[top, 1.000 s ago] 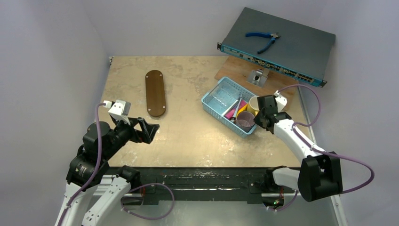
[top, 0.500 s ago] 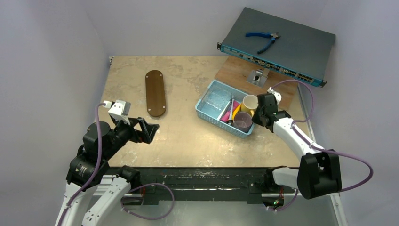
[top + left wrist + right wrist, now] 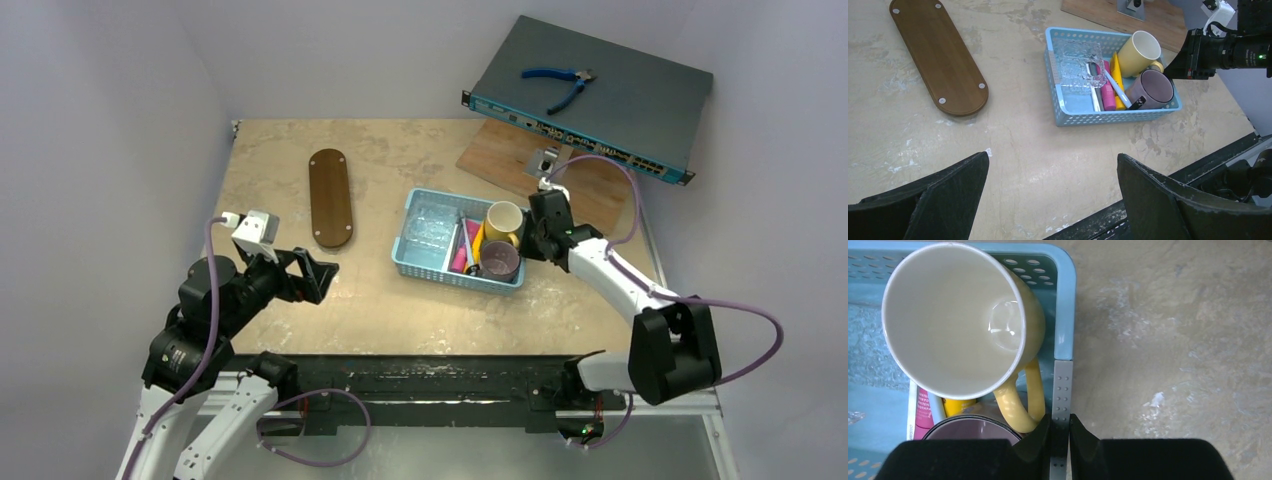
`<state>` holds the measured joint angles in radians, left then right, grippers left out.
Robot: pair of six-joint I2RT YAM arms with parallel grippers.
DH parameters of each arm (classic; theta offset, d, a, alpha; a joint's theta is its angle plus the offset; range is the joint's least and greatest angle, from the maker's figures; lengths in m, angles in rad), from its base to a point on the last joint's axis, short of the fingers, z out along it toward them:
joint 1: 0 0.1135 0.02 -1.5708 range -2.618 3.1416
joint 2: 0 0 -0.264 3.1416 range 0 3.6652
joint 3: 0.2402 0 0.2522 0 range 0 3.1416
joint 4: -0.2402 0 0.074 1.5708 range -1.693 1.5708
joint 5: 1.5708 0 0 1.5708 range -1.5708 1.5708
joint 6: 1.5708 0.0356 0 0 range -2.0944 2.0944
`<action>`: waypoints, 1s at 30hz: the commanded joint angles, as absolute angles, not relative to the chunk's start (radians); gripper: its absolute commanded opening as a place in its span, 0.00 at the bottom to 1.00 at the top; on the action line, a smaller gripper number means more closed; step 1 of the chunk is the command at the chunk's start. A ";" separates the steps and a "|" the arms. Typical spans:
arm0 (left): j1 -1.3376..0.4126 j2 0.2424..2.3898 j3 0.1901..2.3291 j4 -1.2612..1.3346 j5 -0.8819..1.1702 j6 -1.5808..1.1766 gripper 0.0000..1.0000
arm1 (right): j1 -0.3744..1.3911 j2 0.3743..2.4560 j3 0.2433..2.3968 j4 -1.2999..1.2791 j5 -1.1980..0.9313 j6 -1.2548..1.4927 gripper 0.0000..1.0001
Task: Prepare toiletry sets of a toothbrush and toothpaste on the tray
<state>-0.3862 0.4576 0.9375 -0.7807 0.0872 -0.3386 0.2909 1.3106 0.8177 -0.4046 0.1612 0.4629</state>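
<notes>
The dark-brown oval tray [image 3: 330,197] lies bare at the table's left; it also shows in the left wrist view [image 3: 938,55]. The pink tube [image 3: 1108,95], the yellow tube [image 3: 1117,80] and thin pale brushes [image 3: 1115,88] lie in the light-blue basket [image 3: 440,277], beside a yellow cup [image 3: 503,222] and a purple cup [image 3: 499,260]. My right gripper [image 3: 528,238] is shut on the basket's right rim [image 3: 1063,340], its jaws [image 3: 1060,432] pinching the wall. My left gripper [image 3: 318,278] is open and empty above the table's near left [image 3: 1053,156].
A grey network switch [image 3: 590,90] with blue pliers [image 3: 560,82] on it stands at the back right, over a lighter wooden board [image 3: 590,180]. A clear plastic piece [image 3: 1075,65] lies in the basket's left half. The front rail runs along the near edge.
My right gripper has dragged the basket leftward toward the table's middle, turning it a little. The left arm has not moved.
</notes>
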 commanded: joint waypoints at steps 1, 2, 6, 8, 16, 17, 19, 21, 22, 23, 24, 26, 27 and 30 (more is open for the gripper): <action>-0.379 0.471 0.937 -0.768 0.072 -0.338 0.99 | 0.352 1.346 0.931 -0.367 0.119 0.431 0.00; -0.379 0.472 0.937 -0.767 0.071 -0.337 0.99 | 0.358 1.358 0.947 -0.367 0.126 0.431 0.00; -0.379 0.476 0.935 -0.767 0.068 -0.338 0.99 | 0.364 1.409 1.001 -0.363 0.125 0.424 0.00; -0.379 0.476 0.934 -0.769 0.065 -0.337 0.99 | 0.364 1.431 1.025 -0.366 0.136 0.424 0.00; -0.379 0.490 0.935 -0.772 0.050 -0.337 0.99 | 0.363 1.494 1.076 -0.343 0.141 0.447 0.00; -0.379 0.492 0.934 -0.774 0.048 -0.338 0.99 | 0.364 1.503 1.083 -0.340 0.141 0.450 0.00; -0.379 0.496 0.935 -0.775 0.043 -0.339 1.00 | 0.362 1.521 1.094 -0.331 0.138 0.455 0.00; -0.379 0.501 0.936 -0.776 0.037 -0.339 0.99 | 0.362 1.537 1.105 -0.317 0.124 0.456 0.00; -0.379 0.504 0.935 -0.777 0.035 -0.339 0.99 | 0.363 1.548 1.113 -0.314 0.118 0.454 0.00; -0.379 0.506 0.935 -0.777 0.033 -0.339 0.99 | 0.365 1.557 1.119 -0.309 0.108 0.453 0.00; -0.379 0.510 0.935 -0.777 0.029 -0.339 0.99 | 0.364 1.565 1.125 -0.305 0.100 0.449 0.00; -0.379 0.517 0.936 -0.779 0.022 -0.340 0.99 | 0.363 1.577 1.137 -0.302 0.088 0.442 0.00; -0.379 0.521 0.937 -0.781 0.018 -0.340 0.99 | 0.364 1.582 1.141 -0.301 0.083 0.439 0.00; -0.379 0.529 0.936 -0.783 0.004 -0.346 0.99 | 0.365 1.590 1.144 -0.291 0.065 0.430 0.00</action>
